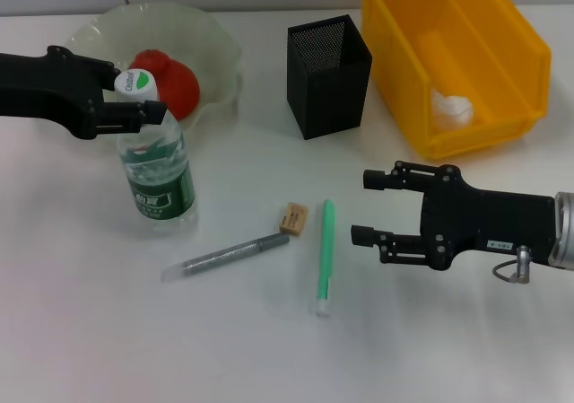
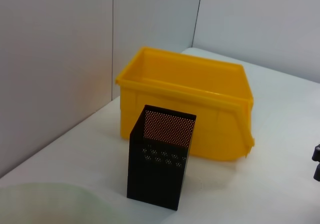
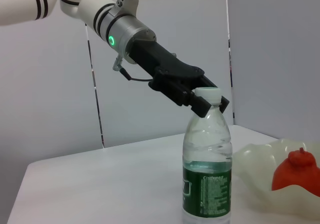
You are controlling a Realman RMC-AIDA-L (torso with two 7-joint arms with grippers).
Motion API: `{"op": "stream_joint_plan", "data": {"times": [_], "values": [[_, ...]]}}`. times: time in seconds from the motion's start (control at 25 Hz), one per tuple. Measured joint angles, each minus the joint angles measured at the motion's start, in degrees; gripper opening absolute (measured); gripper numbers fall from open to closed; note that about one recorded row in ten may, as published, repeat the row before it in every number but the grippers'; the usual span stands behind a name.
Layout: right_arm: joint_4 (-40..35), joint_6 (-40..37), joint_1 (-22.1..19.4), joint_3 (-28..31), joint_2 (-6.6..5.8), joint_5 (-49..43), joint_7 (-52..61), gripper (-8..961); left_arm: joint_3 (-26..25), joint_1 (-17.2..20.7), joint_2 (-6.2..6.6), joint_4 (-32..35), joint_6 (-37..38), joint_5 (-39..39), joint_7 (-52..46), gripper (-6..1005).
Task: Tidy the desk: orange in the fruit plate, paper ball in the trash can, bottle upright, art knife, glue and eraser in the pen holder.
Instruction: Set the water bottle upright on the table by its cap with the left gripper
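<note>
The bottle (image 1: pixel 159 174) stands upright on the white desk, and my left gripper (image 1: pixel 139 89) is shut on its neck just under the white cap; the right wrist view shows the same grip (image 3: pixel 210 102) on the bottle (image 3: pixel 207 174). Behind it, the orange (image 1: pixel 172 82) lies in the fruit plate (image 1: pixel 215 44). The paper ball (image 1: pixel 452 107) rests inside the trash can (image 1: pixel 502 53). Between the arms lie the eraser (image 1: pixel 293 217), the art knife (image 1: pixel 229 255) and the glue (image 1: pixel 325 255). The pen holder (image 1: pixel 327 75) stands at the back. My right gripper (image 1: pixel 363 207) hovers open, right of the glue.
In the left wrist view the pen holder (image 2: pixel 160 164) stands in front of the trash can (image 2: pixel 190 109), with the plate's rim (image 2: pixel 50 199) at one corner. A grey wall runs behind the desk.
</note>
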Motion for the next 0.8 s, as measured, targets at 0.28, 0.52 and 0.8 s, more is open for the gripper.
{"op": "stream_joint_plan", "data": {"times": [0.28, 0.52, 0.8], "values": [[0.1, -0.3, -0.3, 0.1, 0.00, 0.0, -0.7, 736, 0.0, 1.5, -0.02, 1.3, 0.3, -2.9, 0.2, 444], [0.2, -0.3, -0.3, 0.2, 0.00, 0.0, -0.8, 736, 0.0, 2.1, -0.01, 1.8, 0.3, -3.8, 0.5, 445], [0.2, -0.4, -0.3, 0.0, 0.00, 0.0, -0.8, 736, 0.0, 3.3, -0.03, 2.0, 0.3, -4.6, 2.0, 445]]}}
